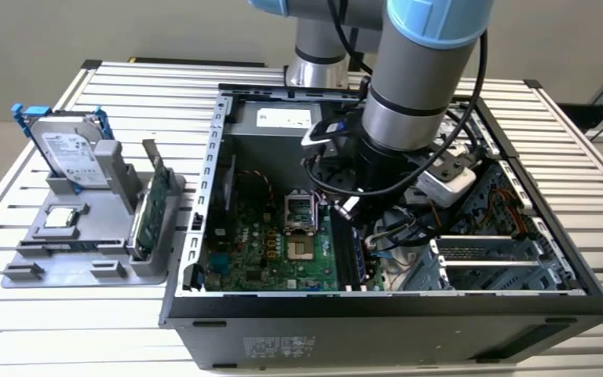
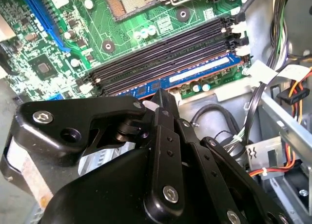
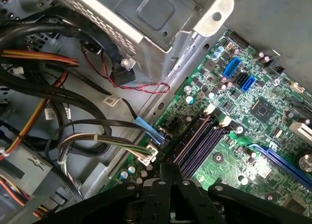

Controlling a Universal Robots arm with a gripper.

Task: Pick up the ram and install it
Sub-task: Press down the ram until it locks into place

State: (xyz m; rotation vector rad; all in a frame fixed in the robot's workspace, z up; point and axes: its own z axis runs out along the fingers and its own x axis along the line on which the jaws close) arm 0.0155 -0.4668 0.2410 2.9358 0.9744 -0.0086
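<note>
Arm is reaching down into the open computer case point(image 1: 207, 236) standing on the slatted table point(image 1: 123, 86); in the exterior view the wrist is hanging over the motherboard point(image 1: 270, 251), beside the processor socket point(image 1: 299, 210).

In the second wrist view the claw point(image 2: 158, 99) is sitting directly above the bank of memory slots point(image 2: 161, 53). The ram point(image 2: 195, 73), showing a blue edge with a pale label, is lying in the slot nearest the claw, running parallel to the empty black slots beside it. The claw's fingers are standing close together with their tips at the ram's upper edge; whether they are gripping it or just touching it, I cannot tell.

In the first wrist view the claw's black linkage point(image 3: 165, 194) is sitting at the end of the same slots point(image 3: 195, 143), with bundled cables point(image 3: 73, 136) and a metal bracket point(image 3: 146, 14) to one side.

On the exterior view's left, a grey holder tray point(image 1: 71, 251) is carrying a silver hard drive point(image 1: 71, 153) with blue rails and a green expansion card point(image 1: 147, 224) standing on edge.
</note>
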